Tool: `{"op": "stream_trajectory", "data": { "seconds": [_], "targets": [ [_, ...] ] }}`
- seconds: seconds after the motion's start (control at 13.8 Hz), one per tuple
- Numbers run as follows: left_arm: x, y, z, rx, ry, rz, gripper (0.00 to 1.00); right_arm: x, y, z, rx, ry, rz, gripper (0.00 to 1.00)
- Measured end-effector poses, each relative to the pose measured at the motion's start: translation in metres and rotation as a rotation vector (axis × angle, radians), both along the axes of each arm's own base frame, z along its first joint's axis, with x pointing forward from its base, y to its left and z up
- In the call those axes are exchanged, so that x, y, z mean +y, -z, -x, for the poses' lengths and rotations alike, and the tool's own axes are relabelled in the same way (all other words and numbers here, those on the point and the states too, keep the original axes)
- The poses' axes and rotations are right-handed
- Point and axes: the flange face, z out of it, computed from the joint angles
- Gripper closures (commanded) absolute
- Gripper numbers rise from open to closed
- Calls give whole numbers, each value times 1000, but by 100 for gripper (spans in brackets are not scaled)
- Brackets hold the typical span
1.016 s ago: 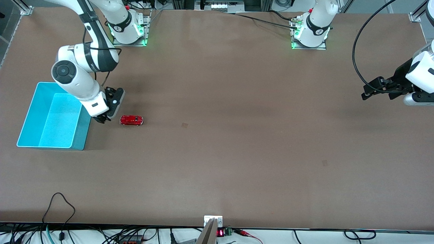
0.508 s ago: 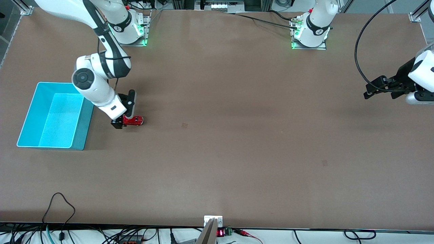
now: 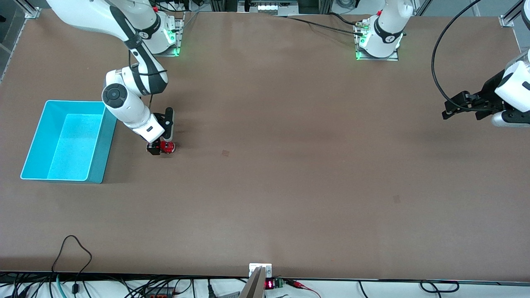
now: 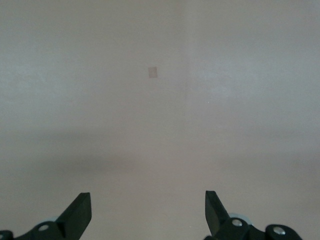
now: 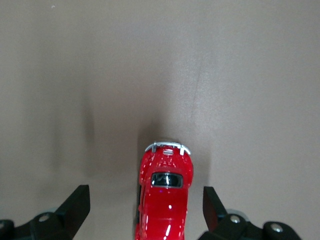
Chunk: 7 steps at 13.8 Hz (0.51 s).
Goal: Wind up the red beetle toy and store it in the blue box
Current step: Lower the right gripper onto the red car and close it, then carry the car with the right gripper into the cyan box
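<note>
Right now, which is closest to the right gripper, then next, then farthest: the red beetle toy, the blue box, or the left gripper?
1. The red beetle toy: on the table, between the open fingers of the right gripper.
2. The blue box: beside them, at the right arm's end of the table.
3. The left gripper: waiting open over the left arm's end.
</note>
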Motion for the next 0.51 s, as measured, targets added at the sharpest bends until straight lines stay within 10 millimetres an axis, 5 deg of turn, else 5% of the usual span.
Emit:
{"op": "stream_trajectory", "data": {
  "seconds": [0.36,0.51],
  "targets": [
    [1,1,1,8,-1,0,0,-18,11,-3,-7,3,-4,4],
    [1,1,1,8,-1,0,0,-23,10,-5,-14,8,-6,43]
  ]
}}
